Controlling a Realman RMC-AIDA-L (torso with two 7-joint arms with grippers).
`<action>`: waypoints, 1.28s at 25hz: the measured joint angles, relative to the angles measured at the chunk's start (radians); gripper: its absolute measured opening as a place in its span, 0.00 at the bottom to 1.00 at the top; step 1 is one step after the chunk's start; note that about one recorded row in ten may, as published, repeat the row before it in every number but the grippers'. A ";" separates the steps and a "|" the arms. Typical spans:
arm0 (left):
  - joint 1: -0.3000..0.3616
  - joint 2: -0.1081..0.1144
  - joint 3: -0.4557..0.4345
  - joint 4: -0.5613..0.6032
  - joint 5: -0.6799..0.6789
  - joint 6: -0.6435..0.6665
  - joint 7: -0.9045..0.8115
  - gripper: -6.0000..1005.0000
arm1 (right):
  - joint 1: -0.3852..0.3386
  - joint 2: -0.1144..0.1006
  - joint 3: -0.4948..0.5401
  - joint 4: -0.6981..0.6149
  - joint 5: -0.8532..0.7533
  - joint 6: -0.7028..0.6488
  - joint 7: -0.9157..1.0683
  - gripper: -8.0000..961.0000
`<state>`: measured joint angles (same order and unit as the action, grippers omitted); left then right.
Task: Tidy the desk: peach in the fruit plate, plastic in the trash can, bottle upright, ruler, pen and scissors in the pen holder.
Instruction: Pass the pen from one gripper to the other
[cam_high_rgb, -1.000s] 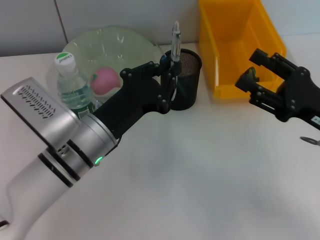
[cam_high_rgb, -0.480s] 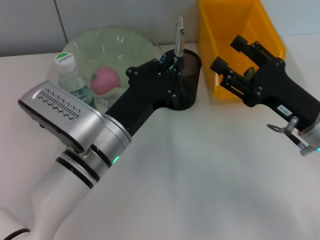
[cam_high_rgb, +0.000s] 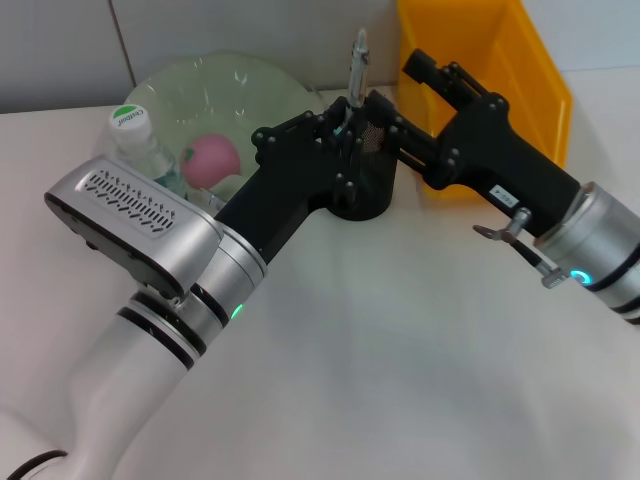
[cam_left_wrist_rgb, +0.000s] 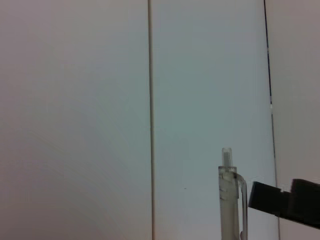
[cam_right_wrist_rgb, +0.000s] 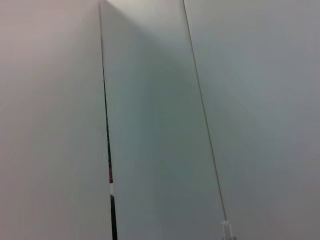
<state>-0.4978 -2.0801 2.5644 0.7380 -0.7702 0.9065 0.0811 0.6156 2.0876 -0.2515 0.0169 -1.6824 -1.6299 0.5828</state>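
My left gripper (cam_high_rgb: 345, 128) is shut on a clear pen (cam_high_rgb: 357, 62) and holds it upright at the rim of the black mesh pen holder (cam_high_rgb: 372, 195). The pen's top also shows in the left wrist view (cam_left_wrist_rgb: 229, 200). My right gripper (cam_high_rgb: 402, 98) reaches in from the right, close over the pen holder and next to the left gripper. The pink peach (cam_high_rgb: 212, 160) lies in the green fruit plate (cam_high_rgb: 200, 75). The water bottle (cam_high_rgb: 138, 155) stands upright with its green cap on, at the left front of the plate. Ruler, scissors and plastic are not visible.
A yellow bin (cam_high_rgb: 480, 70) stands at the back right, behind my right arm. Both arms crowd the space around the pen holder. The white table (cam_high_rgb: 400, 330) stretches in front.
My right arm has swung left from in front of the yellow bin to the pen holder. My left gripper has shifted the pen slightly right, over the holder.
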 joint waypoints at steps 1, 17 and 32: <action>-0.001 0.000 0.000 0.000 -0.001 0.000 0.000 0.14 | 0.004 0.000 0.003 0.009 0.000 0.005 -0.010 0.64; -0.002 0.000 0.005 -0.001 -0.003 0.000 0.013 0.14 | 0.050 0.000 0.028 0.047 0.002 0.064 -0.076 0.63; -0.005 0.000 0.005 -0.008 -0.003 0.000 0.016 0.14 | 0.067 0.001 0.029 0.055 0.002 0.085 -0.096 0.40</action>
<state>-0.5031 -2.0801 2.5695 0.7301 -0.7730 0.9065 0.0967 0.6827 2.0886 -0.2224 0.0718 -1.6807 -1.5446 0.4865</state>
